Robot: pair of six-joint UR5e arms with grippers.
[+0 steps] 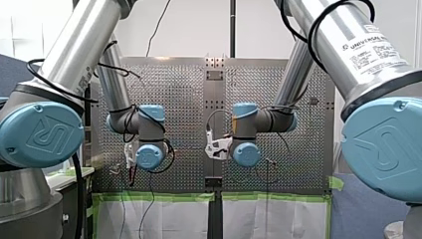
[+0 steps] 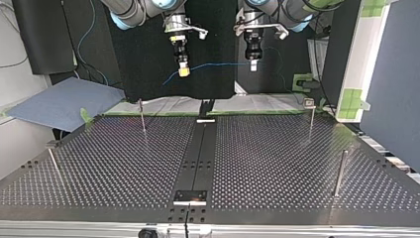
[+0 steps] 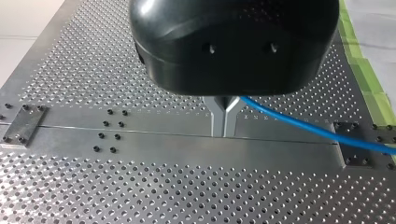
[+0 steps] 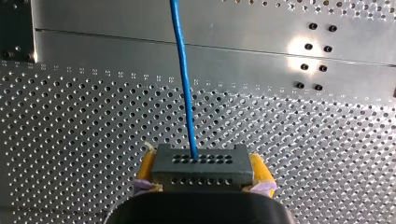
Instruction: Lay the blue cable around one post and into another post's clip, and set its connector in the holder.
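Blue cable (image 4: 183,74): one end goes into the top face of a dark grey connector (image 4: 201,169), a block with rows of small holes. The connector sits clamped between the yellow pads (image 4: 146,164) of my right gripper (image 2: 184,72), one pad on each side of it. From there the cable runs straight ahead of the gripper, over the perforated table (image 2: 277,163).

Top view: the cable spans the gap between the two grippers. It rises slightly from my right gripper at the view's left and runs nearly level to my left gripper (image 3: 224,122) at the view's right. The whole span hangs in the air over the table's far edge and touches nothing on the plate. A short blue stretch also slopes down past my right gripper toward the view's left; I cannot tell where it ends.

Left wrist view: the two metal fingers (image 3: 217,114) are pressed together with no gap between them. The cable comes out from between them up by the gripper's body and trails off to one side, so the gripper is pinching the cable.

On the table, well below the cable: near post (image 2: 142,116) at the top view's left and capped post (image 2: 311,119) at its right. Both stand upright with no cable on either.
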